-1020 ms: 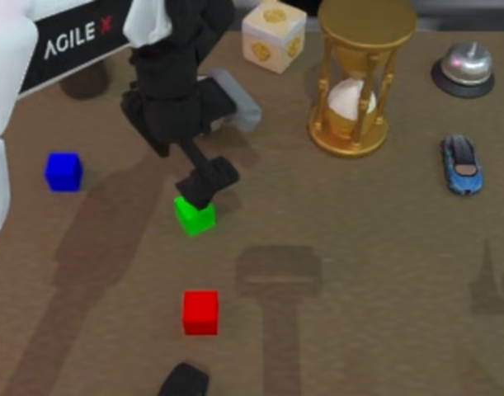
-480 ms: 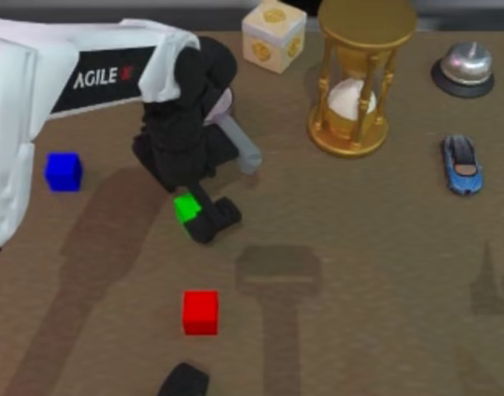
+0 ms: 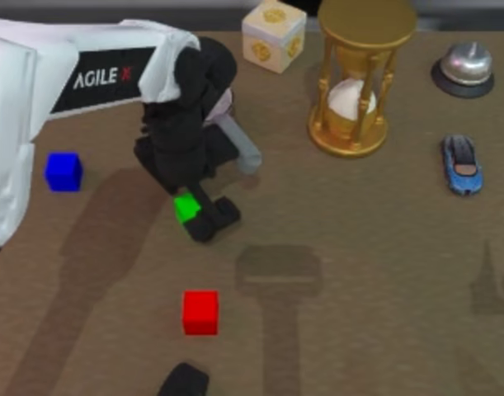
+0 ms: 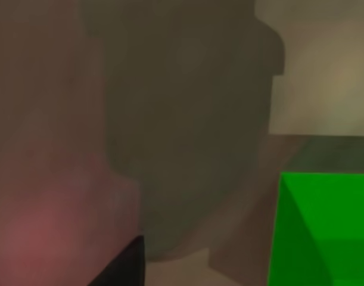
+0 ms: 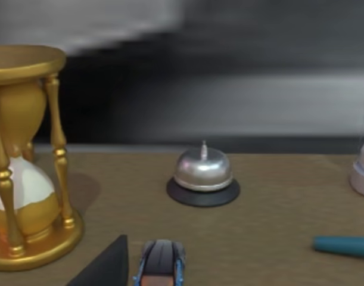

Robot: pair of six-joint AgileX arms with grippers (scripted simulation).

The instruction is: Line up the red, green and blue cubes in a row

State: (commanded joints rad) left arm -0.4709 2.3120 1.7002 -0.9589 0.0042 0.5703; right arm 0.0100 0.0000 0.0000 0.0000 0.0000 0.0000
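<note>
Green cube [image 3: 185, 207] sits on the table between the left gripper's fingers, I judge, for carrying into line. Red cube [image 3: 200, 313] lies at its six o'clock, blue cube [image 3: 63, 172] at ten. Right arm is parked out of view.

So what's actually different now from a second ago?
The left arm swung lower over the green cube, and its left gripper has come down around it, fingers either side; whether it grips yet is unclear. The cube barely shifted. The red cube, blue cube, hourglass, bell and toy car stayed put.
</note>
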